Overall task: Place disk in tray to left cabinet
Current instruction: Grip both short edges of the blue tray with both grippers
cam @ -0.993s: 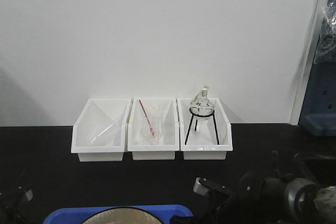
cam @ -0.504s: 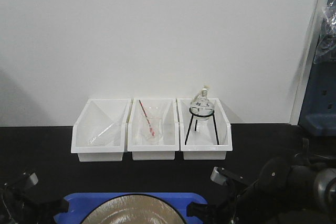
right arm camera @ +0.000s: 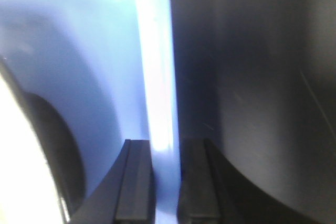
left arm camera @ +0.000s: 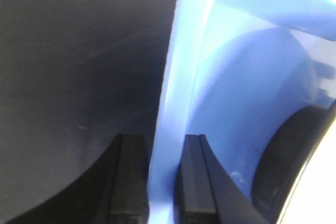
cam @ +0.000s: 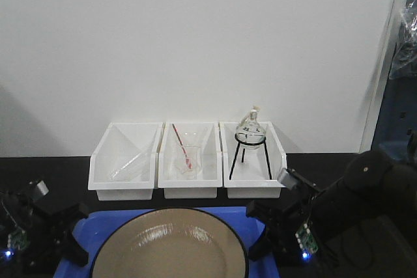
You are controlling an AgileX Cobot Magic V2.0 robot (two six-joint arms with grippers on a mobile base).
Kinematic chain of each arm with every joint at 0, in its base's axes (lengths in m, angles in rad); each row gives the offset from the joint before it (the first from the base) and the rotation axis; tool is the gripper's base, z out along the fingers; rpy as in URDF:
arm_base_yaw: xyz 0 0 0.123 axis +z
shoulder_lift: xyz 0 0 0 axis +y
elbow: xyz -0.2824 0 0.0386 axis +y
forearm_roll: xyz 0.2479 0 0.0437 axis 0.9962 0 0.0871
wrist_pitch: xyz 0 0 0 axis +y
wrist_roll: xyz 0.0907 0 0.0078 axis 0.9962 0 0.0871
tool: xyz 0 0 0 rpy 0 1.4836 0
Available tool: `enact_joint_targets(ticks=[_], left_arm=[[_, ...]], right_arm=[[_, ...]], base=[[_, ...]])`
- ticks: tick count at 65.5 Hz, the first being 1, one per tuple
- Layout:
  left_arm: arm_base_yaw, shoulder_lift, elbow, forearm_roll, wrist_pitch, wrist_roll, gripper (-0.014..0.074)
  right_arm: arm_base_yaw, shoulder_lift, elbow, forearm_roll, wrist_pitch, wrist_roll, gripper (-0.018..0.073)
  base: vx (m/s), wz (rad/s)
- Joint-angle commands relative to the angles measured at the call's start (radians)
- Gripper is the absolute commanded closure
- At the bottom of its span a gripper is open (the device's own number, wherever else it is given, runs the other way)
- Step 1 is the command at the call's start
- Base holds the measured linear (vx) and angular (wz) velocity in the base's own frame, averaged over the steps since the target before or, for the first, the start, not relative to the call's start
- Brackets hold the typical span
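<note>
1. Two hands are sharing the load: the left hand (left arm camera: 160, 182) is pinching the left rim of the tray (cam: 225, 213) between nearly closed fingers (left arm camera: 195, 182), and the right hand (right arm camera: 165, 182) is clamping the opposite rim the same way, one finger inside the wall and one outside
2. Judging from that, the step in hand is lifting the loaded tray, bound for the left cabinet, which is not showing in any view
3. Both arms are needing to travel at one height and one pace, since any tilt is risking the disk (cam: 169, 249) sliding across the smooth plastic
4. Only a thin rim is sitting in each grip, so the gap between the hands is wanting to be held constant; pulling apart or squeezing in is likely to be flexing the rim or slipping it loose
5. Lying flat inside the tray at the lower centre of the front view, the disk is showing as round, shallow and tan with a thin black edge, its glossy face catching the light and filling most of the tray's width
6. Bright blue, with rounded corners and a low wall, the tray is sitting at the bottom of the frame over the black table (cam: 52, 174), in front of the white bins (cam: 189, 161) at mid-frame; it is clearing the table
</note>
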Motion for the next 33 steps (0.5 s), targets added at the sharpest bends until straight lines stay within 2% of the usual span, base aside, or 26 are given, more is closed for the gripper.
enact_joint_targets(ticks=[1, 15, 26, 33], left_arm=[[-0.027, -0.049, -0.093, -0.177, 0.089, -0.091, 0.0597], [-0.027, -0.049, -0.230, -0.170, 0.186, -0.191, 0.0597], [-0.027, -0.051, -0.295, -0.165, 0.187, -0.292, 0.0597], [-0.027, -0.051, -0.342, -0.195, 0.187, -0.315, 0.0597]], right_arm=[[0.015, -0.064, -0.095, 0.149, 0.073, 0.048, 0.0564], [0.015, -0.064, -0.225, 0.141, 0.157, 0.144, 0.0564], [0.015, -0.064, -0.310, 0.092, 0.211, 0.239, 0.0564], [0.015, -0.064, -0.370, 0.069, 0.249, 0.272, 0.0564]], base=[[0.00, 0.00], [0.00, 0.00], [0.00, 0.00], [0.00, 0.00]])
